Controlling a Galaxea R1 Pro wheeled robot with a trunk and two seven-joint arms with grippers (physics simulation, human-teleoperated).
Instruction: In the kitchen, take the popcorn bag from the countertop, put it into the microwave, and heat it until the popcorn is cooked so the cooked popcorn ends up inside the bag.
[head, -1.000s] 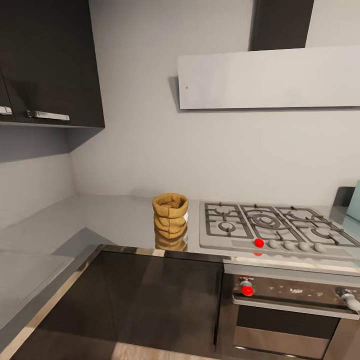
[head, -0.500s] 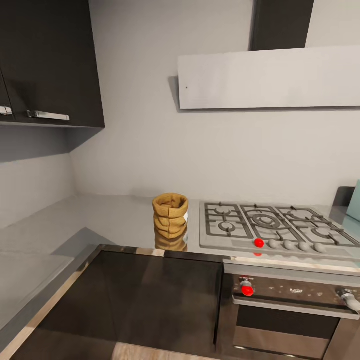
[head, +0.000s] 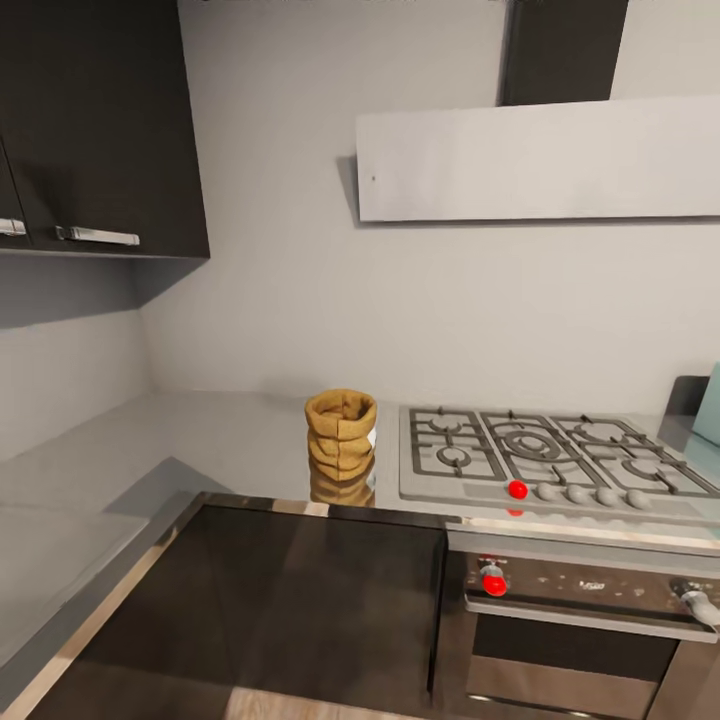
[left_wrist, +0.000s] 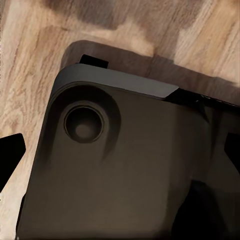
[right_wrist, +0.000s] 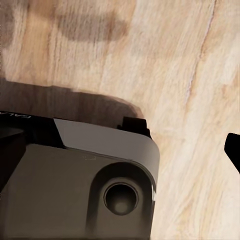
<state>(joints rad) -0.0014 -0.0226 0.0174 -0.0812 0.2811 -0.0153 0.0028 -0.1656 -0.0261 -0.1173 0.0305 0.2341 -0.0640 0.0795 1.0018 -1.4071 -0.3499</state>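
The popcorn bag (head: 341, 432), a tan crumpled sack with a rolled rim, stands upright on the glossy grey countertop (head: 220, 440), just left of the gas hob. A pale mint sliver of the microwave (head: 710, 404) shows at the far right edge. In the left wrist view my left gripper (left_wrist: 120, 152) hangs open over my own dark base, a black fingertip at each side edge. My right gripper (right_wrist: 120, 147) is likewise open above the base and the wood floor. Both grippers are far from the bag. No popcorn is visible.
A grey gas hob (head: 545, 455) with dark grey grates and a red knob sits right of the bag, above a dark oven (head: 580, 630). Dark wall cabinets (head: 100, 130) hang at the upper left and a white hood (head: 540, 160) above the hob. The counter wraps round to the left.
The whole head picture has slipped down a few pixels, so the camera has tilted slightly. The bag and the rest of the kitchen have not moved.
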